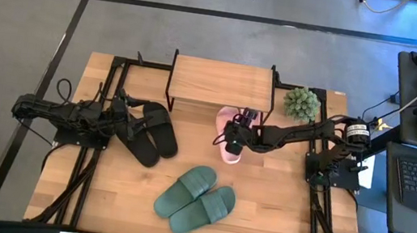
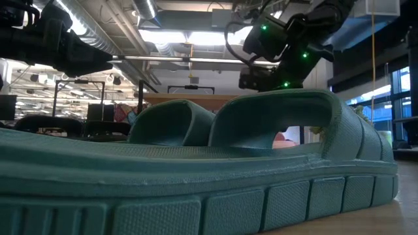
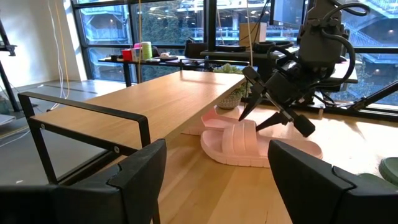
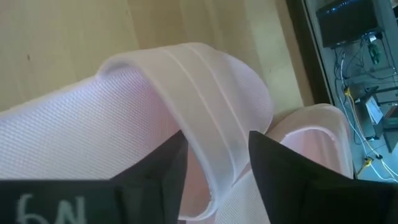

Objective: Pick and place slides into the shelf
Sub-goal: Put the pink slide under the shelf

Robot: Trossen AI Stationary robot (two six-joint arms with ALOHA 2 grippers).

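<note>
High view: found the right gripper [image 1: 232, 139] reached out over the pink slides [image 1: 227, 118], these lying on the table [image 1: 277, 208] at the front edge of the shelf [image 1: 221, 82], the far ends tucked just under its board. Logged the left gripper [image 1: 128, 119] beside the black slides [image 1: 155, 132], waiting, and the green slides [image 1: 197, 201] well apart toward the near edge, with nothing on the shelf top. Noted a small plant [image 1: 302, 103] beside the shelf. Low view: saw little past the green pair filling the foreground; made out the right arm above and a sliver of pink beyond; unable to read either claw there. Left wrist view: recorded the left claw's own fingers [image 3: 140, 174] set wide apart with nothing between, and, farther off, the right claw splayed over the nearer pink slide. Right wrist view: found the right fingers [image 4: 158, 168] apart, one on each side of the pink strap [image 4: 205, 143], straddling it without a confirmed pinch. Judged the step in hand to be the grasp of a pink slide, with no slide shelved so far. Judged the next move to call for closing squarely on the strap, lifting clear of the neighbouring slide and of the board edge, then carrying onto the shelf; flagged a soft strap as liable to fold or slip under a shallow bite.
</note>
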